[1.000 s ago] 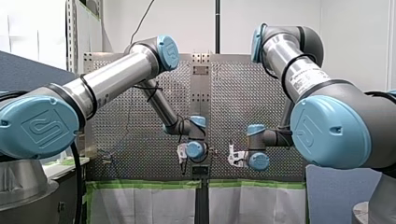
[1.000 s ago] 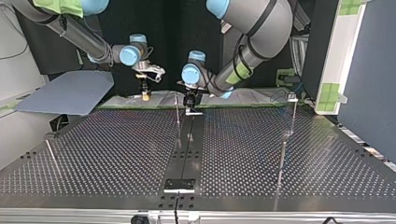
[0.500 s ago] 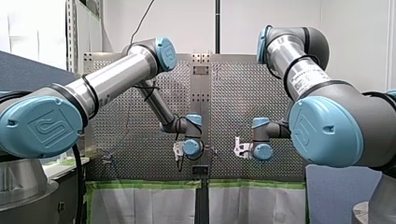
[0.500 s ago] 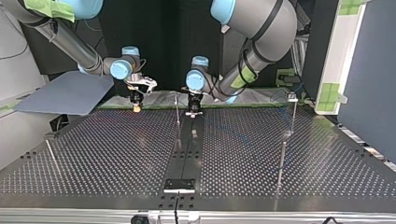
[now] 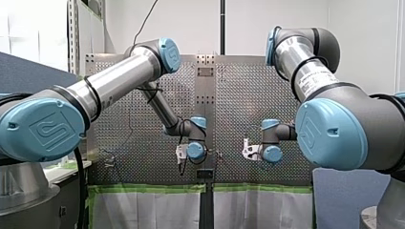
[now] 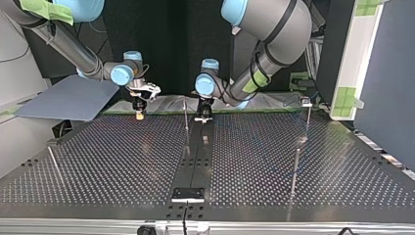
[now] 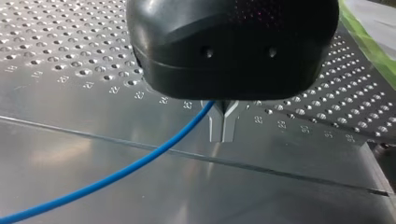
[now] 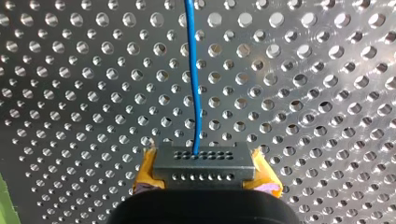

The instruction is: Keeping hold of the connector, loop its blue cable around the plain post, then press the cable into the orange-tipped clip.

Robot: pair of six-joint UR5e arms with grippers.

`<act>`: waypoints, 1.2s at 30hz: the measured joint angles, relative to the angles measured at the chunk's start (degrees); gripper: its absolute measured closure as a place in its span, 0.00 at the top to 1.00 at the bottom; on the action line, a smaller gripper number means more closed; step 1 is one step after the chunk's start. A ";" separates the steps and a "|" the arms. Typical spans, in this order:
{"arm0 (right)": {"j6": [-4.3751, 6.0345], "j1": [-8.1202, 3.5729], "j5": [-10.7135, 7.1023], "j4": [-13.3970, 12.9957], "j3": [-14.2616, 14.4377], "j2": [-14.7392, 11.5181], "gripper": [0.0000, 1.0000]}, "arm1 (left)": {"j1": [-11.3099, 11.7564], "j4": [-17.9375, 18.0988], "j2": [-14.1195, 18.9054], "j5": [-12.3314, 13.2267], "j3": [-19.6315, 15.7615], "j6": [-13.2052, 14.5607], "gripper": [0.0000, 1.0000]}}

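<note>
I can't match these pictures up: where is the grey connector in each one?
Front view: cannot be made out.
Top view: too small to make out, at the tip of my right gripper.
Left wrist view: not in it; only its blue cable.
Right wrist view: connector between the yellow pads.
Shared landmark: the perforated table.

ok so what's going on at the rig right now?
Both arms are working a blue cable over the perforated table. My right gripper is shut on the grey connector, with a yellow pad on either side and the cable running out ahead of it. My left gripper has its metal fingers shut on the cable. No looping or clipping shows yet.
</note>
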 joint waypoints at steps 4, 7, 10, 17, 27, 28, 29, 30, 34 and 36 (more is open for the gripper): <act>-0.04 -0.01 -0.42 0.04 0.00 0.00 0.02 | -0.04 -0.34 -0.01 0.20 -0.02 0.35 0.14; -0.04 0.00 -0.50 0.10 0.01 0.02 0.02 | -0.12 -0.84 0.01 0.06 -0.02 1.50 0.44; -0.02 0.00 -0.52 0.24 0.00 0.03 0.02 | -0.22 -1.95 0.01 -0.86 -0.04 2.94 0.78; -0.03 0.00 -0.53 0.66 0.00 0.07 0.02 | -0.61 -5.75 0.03 -3.41 -0.05 6.89 1.00; 0.08 -0.01 -0.53 1.18 0.00 0.09 0.02 | -2.41 -8.25 1.45 0.87 -2.19 11.98 1.00; 0.06 -0.01 -0.53 1.20 0.00 0.08 0.02 | -2.54 -7.91 1.81 1.34 -2.62 12.19 1.00; 0.06 0.00 -0.53 1.22 -0.01 0.08 0.02 | -2.67 -7.53 2.12 1.81 -3.07 12.36 1.00; 0.05 -0.01 -0.53 1.23 0.00 0.09 0.02 | -2.88 -6.95 2.40 2.48 -3.72 12.51 1.00; 0.04 0.03 -0.53 1.38 -0.01 0.09 0.02 | -3.59 -4.86 2.78 3.53 -5.85 12.71 1.00; 0.04 0.04 -0.53 1.45 0.00 0.09 0.02 | -4.13 -3.93 2.84 3.73 -6.94 12.74 1.00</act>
